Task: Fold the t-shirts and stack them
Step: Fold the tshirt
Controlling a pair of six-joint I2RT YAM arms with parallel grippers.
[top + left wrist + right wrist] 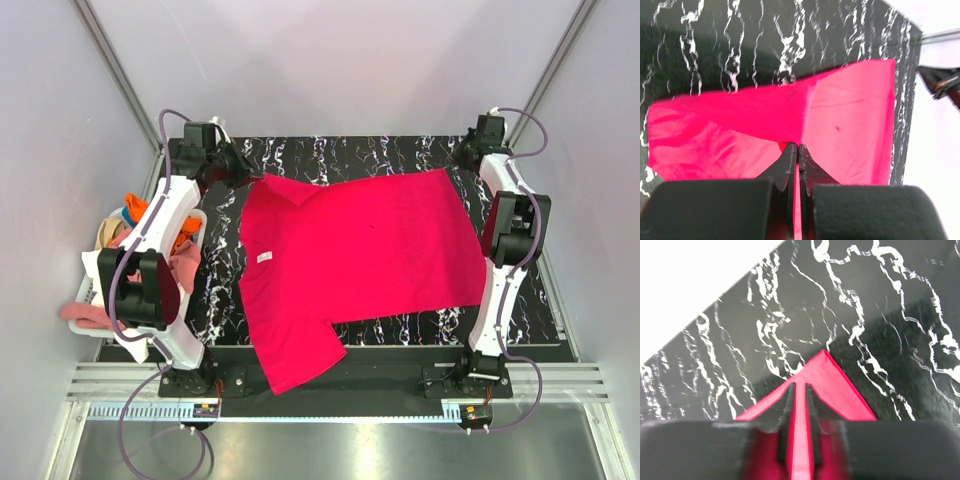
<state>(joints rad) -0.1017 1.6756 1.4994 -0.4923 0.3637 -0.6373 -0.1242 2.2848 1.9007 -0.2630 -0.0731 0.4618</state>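
Note:
A bright pinkish-red t-shirt (360, 255) lies spread on the black marbled mat (400, 155), one sleeve hanging over the near edge and a small white label (265, 257) near its left side. My left gripper (240, 168) is at the shirt's far left corner. In the left wrist view it (794, 146) is shut, its tips pinching a raised fold of the red cloth (850, 115). My right gripper (466, 158) is at the far right corner. Its jaws (799, 386) stand narrowly parted over the shirt's corner (832, 380), which lies flat on the mat.
A white basket (88, 290) left of the mat holds more t-shirts: orange (135, 210), dusty pink (185, 265) and beige (108, 235). The left arm reaches over it. The right arm runs along the mat's right edge. White walls close in on three sides.

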